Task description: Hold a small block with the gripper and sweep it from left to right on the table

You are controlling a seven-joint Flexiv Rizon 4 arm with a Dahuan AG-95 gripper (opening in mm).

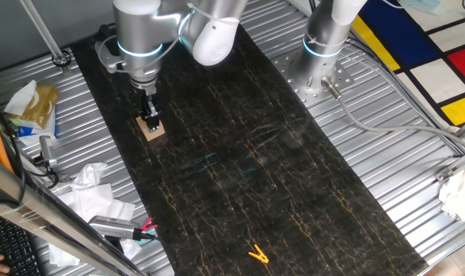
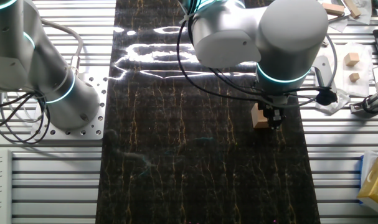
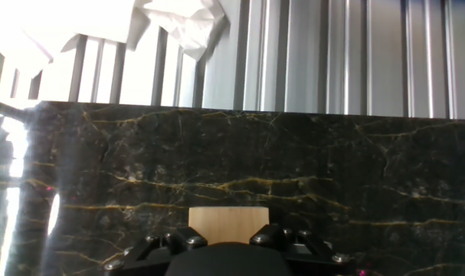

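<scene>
Black marble table (image 1: 278, 176); gripper (image 1: 150, 116) clenched on small block (image 1: 152, 128); yellow clip (image 1: 257, 254) well apart.

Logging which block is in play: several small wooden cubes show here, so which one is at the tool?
The light tan wooden cube on the black marble table, right at the black two-fingered tool. The other two cubes lie off the marble on the ribbed metal.

no readable text, labels or numbers

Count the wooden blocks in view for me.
5: one block at the gripper on the table; four spare blocks on the ribbed metal beside it. Others may be hidden.
</scene>
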